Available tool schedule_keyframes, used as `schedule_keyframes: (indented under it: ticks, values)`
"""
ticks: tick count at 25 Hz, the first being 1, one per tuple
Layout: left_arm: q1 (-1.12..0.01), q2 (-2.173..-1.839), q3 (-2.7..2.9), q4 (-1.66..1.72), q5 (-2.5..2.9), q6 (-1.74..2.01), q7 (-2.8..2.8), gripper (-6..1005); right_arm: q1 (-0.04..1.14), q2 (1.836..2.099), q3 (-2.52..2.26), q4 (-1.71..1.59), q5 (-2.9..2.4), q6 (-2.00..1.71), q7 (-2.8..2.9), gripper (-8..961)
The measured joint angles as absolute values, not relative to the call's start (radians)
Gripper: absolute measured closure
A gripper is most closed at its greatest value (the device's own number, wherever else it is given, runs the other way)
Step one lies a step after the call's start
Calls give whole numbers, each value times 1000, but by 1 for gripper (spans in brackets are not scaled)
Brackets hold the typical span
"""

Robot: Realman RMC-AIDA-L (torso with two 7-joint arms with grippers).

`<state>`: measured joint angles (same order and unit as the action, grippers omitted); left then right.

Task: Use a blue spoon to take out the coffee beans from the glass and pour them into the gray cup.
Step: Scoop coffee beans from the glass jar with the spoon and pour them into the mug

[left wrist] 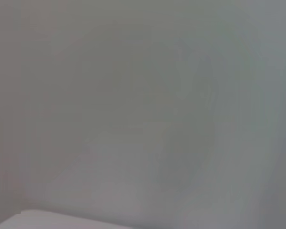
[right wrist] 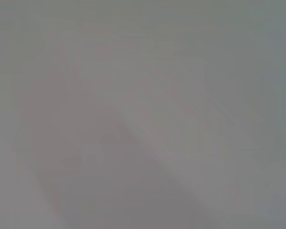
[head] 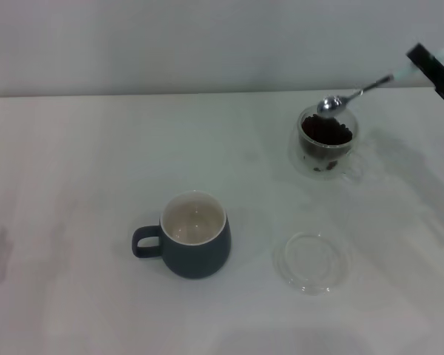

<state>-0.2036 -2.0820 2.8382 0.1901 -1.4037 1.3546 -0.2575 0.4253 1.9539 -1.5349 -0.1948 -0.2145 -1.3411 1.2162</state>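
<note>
In the head view my right gripper comes in at the far right edge, shut on the pale handle of the blue spoon. The spoon's shiny bowl hangs just above the rim of the glass, which holds dark coffee beans. The gray cup stands nearer the front, left of centre, handle to the left, its cream inside showing no beans. My left gripper is out of view. Both wrist views show only blank grey.
A flat round clear glass saucer lies on the white table, right of the gray cup and in front of the glass. A pale wall runs behind the table's far edge.
</note>
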Motion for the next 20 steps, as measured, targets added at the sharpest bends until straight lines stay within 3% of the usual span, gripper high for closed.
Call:
schedule_keyframes:
  ticks: [13,20]
  values:
    - [-233,-2085,2834,198,-1407,1306,-251,210,533,1962,-1539,-199,-220,-1271,956,808]
    - [-225,-2086,2833,199,-1407,1304,-254,210,527,1963,-1543,-221,-241,-1218,868,808]
